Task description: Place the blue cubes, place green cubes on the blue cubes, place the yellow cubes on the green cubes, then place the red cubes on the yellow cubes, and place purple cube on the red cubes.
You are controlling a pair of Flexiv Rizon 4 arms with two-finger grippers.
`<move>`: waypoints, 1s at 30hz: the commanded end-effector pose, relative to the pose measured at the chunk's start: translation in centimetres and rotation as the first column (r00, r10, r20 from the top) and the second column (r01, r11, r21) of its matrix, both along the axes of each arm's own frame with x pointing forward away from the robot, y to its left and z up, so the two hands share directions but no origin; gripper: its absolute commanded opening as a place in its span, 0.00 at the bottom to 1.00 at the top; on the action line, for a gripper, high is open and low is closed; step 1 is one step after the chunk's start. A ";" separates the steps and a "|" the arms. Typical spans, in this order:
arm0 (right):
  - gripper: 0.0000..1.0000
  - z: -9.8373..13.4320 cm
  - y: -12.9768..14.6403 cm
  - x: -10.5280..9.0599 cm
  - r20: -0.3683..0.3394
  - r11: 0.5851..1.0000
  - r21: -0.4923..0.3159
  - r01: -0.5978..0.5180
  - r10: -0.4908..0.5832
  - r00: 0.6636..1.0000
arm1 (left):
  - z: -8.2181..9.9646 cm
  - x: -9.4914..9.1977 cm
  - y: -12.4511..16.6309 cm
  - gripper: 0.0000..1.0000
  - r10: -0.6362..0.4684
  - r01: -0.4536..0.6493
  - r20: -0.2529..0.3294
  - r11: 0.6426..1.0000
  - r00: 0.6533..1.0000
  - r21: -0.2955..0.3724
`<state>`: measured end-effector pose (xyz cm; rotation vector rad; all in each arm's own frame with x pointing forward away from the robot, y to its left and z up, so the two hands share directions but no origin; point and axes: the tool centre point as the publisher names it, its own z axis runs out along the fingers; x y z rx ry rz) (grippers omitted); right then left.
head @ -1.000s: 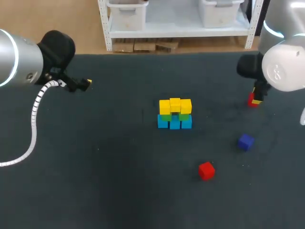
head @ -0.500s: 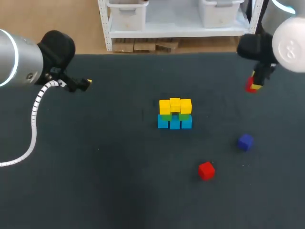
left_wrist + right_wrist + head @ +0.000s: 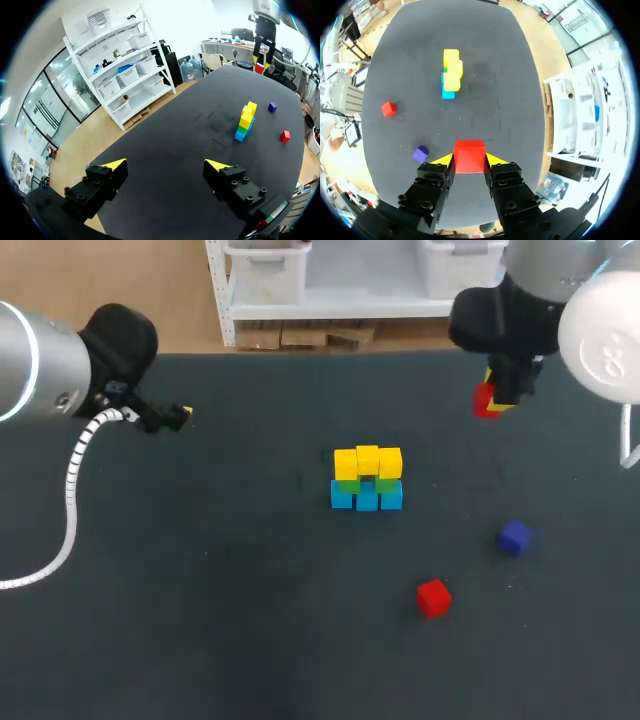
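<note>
Moved: right gripper (image 3: pixel 497 400), with red cube (image 3: pixel 484 400), up and leftward; head view: beyond-right of cube stack (image 3: pixel 367 478). Left wrist view: left gripper (image 3: pixel 165 167) fingers released, cube stack far ahead. Right wrist view: fingers grasping red cube, cube stack ahead.

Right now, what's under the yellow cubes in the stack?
A green layer shows as a thin strip under the yellow cubes, resting on the blue cubes. The yellow cubes cover most of the green, so its count is unclear.
</note>
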<state>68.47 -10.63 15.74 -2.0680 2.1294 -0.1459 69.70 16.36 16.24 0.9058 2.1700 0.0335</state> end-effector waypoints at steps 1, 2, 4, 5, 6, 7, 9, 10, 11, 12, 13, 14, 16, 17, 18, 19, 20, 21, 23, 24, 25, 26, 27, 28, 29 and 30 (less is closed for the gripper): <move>0.00 0.8 1.5 -0.4 0.005 0.999 -0.039 -0.034 0.035 0.999 | 0.0 0.1 0.1 1.00 -0.005 0.005 0.000 1.000 1.000 -0.003; 0.00 0.8 1.6 -0.5 0.003 0.998 -0.048 -0.046 0.047 0.999 | 0.0 0.1 0.1 1.00 -0.005 0.005 0.000 1.000 1.000 -0.003; 0.00 0.7 1.8 -0.5 -0.001 0.998 -0.045 -0.035 0.035 0.999 | 0.0 0.1 0.1 1.00 -0.005 0.005 0.000 1.000 1.000 -0.003; 0.00 0.7 1.8 -0.5 0.001 0.999 -0.044 -0.032 0.032 0.999 | 0.0 0.1 0.1 1.00 -0.005 0.005 0.000 1.000 1.000 -0.003; 0.00 0.7 1.8 -0.5 0.001 0.999 -0.044 -0.032 0.032 0.999 | 0.0 0.1 0.1 1.00 -0.005 0.005 0.000 1.000 1.000 -0.003; 0.00 0.7 1.8 -0.5 0.001 0.999 -0.044 -0.032 0.032 0.999 | 0.0 0.1 0.1 1.00 -0.005 0.005 0.000 1.000 1.000 -0.003; 0.00 0.7 1.8 -0.5 0.001 0.999 -0.044 -0.032 0.032 0.999 | 0.0 0.1 0.1 1.00 -0.005 0.005 0.000 1.000 1.000 -0.003; 0.00 0.7 1.8 -0.5 0.001 0.999 -0.044 -0.032 0.032 0.999 | 0.0 0.1 0.1 1.00 -0.005 0.005 0.000 1.000 1.000 -0.003; 0.00 0.7 1.8 -0.5 0.001 0.999 -0.044 -0.032 0.032 0.999 | 0.0 0.1 0.1 1.00 -0.005 0.005 0.000 1.000 1.000 -0.003; 0.00 0.7 1.8 -0.5 0.001 0.999 -0.044 -0.032 0.032 0.999 | 0.0 0.1 0.1 1.00 -0.005 0.005 0.000 1.000 1.000 -0.003; 0.00 0.7 1.8 -0.5 0.001 0.999 -0.044 -0.032 0.032 0.999 | 0.0 0.1 0.1 1.00 -0.005 0.005 0.000 1.000 1.000 -0.003; 0.00 0.7 1.8 -0.5 0.001 0.999 -0.044 -0.032 0.032 0.999 | 0.0 0.1 0.1 1.00 -0.005 0.005 0.000 1.000 1.000 -0.003; 0.00 0.7 1.8 -0.5 0.001 0.999 -0.044 -0.032 0.032 0.999 | 0.0 0.1 0.1 1.00 -0.005 0.005 0.000 1.000 1.000 -0.003; 0.00 0.7 1.8 -0.5 0.001 0.999 -0.044 -0.032 0.032 0.999 | 0.0 0.1 0.1 1.00 -0.005 0.005 0.000 1.000 1.000 -0.003; 0.00 0.7 1.8 -0.5 0.001 0.999 -0.044 -0.032 0.032 0.999 | 0.0 0.1 0.1 1.00 -0.005 0.005 0.000 1.000 1.000 -0.003; 0.00 0.7 1.8 -0.5 0.001 0.999 -0.044 -0.032 0.032 0.999 | 0.0 0.1 0.1 1.00 -0.005 0.005 0.000 1.000 1.000 -0.003; 0.00 0.7 1.8 -0.5 0.001 0.999 -0.044 -0.032 0.032 0.999 | 0.0 0.1 0.1 1.00 -0.005 0.005 0.000 1.000 1.000 -0.003; 0.00 0.7 1.8 -0.5 0.001 0.999 -0.044 -0.032 0.032 0.999 | 0.0 0.1 0.1 1.00 -0.005 0.005 0.000 1.000 1.000 -0.003; 0.00 0.7 1.8 -0.5 0.001 0.999 -0.044 -0.032 0.032 0.999 | 0.0 0.1 0.1 1.00 -0.005 0.005 0.000 1.000 1.000 -0.003; 0.00 0.7 1.8 -0.5 0.001 0.999 -0.044 -0.032 0.032 0.999 | 0.0 0.1 0.1 1.00 -0.005 0.005 0.000 1.000 1.000 -0.003; 0.00 0.7 1.8 -0.5 0.001 0.999 -0.044 -0.032 0.032 0.999 | 0.0 0.1 0.1 1.00 -0.005 0.005 0.000 1.000 1.000 -0.003; 0.00 0.7 1.8 -0.5 0.001 0.999 -0.044 -0.032 0.032 0.999 | 0.0 0.1 0.1 1.00 -0.005 0.005 0.000 1.000 1.000 -0.003; 0.00 0.7 1.8 -0.5 0.001 0.999 -0.044 -0.032 0.032 0.999 | 0.0 0.1 0.1 1.00 -0.005 0.005 0.000 1.000 1.000 -0.003; 0.00 0.6 2.0 -0.4 -0.007 0.998 -0.047 -0.034 0.034 0.999 | 0.0 0.1 0.1 1.00 -0.005 0.005 0.000 1.000 1.000 -0.003; 0.00 0.5 2.1 -0.3 -0.017 0.998 -0.048 -0.030 0.029 0.999 | 0.0 0.1 0.1 1.00 -0.005 0.005 0.000 1.000 1.000 -0.003; 0.00 0.4 2.2 -0.2 -0.033 0.997 -0.067 -0.041 0.039 0.999 | 0.0 0.1 0.1 1.00 -0.005 0.005 0.000 1.000 1.000 -0.003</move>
